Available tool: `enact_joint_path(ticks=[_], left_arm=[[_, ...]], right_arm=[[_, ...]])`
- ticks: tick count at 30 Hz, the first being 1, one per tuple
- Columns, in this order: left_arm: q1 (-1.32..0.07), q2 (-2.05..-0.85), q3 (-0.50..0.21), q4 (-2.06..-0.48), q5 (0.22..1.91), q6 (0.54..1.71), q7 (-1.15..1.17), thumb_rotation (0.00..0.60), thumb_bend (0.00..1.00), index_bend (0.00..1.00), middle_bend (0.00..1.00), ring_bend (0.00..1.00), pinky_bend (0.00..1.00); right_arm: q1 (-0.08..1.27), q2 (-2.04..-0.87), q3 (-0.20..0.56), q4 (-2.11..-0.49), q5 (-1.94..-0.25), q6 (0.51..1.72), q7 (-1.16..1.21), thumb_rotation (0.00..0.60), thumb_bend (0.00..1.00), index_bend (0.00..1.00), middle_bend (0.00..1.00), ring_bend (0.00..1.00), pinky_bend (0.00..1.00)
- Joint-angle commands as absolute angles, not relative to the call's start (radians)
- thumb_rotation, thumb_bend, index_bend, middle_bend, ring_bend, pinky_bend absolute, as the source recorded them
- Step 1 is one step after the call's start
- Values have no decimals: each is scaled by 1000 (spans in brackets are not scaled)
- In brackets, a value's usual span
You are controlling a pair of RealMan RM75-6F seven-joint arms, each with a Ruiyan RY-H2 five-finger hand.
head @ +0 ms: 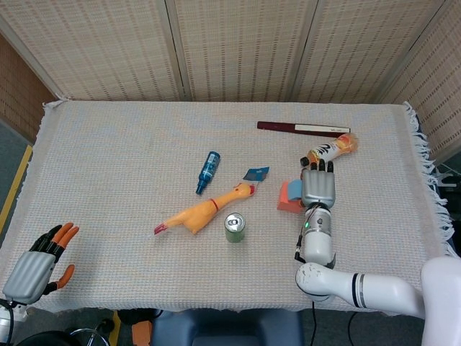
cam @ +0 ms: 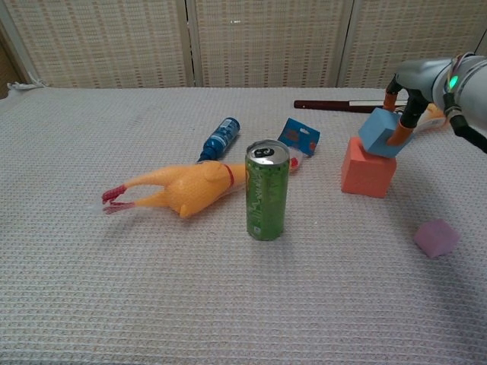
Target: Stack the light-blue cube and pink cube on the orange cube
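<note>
The orange cube stands on the cloth right of centre; in the head view only its left part shows. My right hand grips the light-blue cube from the right. The cube is tilted, with its lower edge touching the orange cube's top right. From the head camera the back of the right hand covers most of the light-blue cube. The pink cube lies alone nearer the front right; my right forearm hides it in the head view. My left hand hangs off the front left corner, fingers apart, holding nothing.
A green can stands upright in the middle, with a rubber chicken lying to its left. Behind them lie a blue bottle and a small blue packet. An orange drink bottle and a dark stick lie behind the orange cube.
</note>
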State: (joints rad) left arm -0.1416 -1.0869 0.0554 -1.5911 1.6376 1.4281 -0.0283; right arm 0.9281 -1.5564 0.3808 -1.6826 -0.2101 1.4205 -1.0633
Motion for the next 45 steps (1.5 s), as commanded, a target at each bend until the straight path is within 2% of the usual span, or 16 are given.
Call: enact_joint_path(ticks=[1, 28, 45], left_arm=[[-142, -1086, 56, -1589, 1639, 1428, -32, 600, 460, 0, 0, 0, 147], [-151, -1082, 59, -1591, 1633, 1407, -34, 600, 464, 0, 0, 0, 147], [-155, -1081, 59, -1591, 1628, 1399, -39, 600, 469, 0, 0, 0, 148]], right_arm=[[931, -1561, 382, -1677, -208, 1418, -1061, 600, 186, 684, 59, 0, 23], [908, -1572, 330, -1699, -274, 1471, -1064, 600, 186, 684, 60, 0, 23], [896, -1564, 369, -1695, -265, 1437, -1029, 600, 186, 688, 70, 0, 33]])
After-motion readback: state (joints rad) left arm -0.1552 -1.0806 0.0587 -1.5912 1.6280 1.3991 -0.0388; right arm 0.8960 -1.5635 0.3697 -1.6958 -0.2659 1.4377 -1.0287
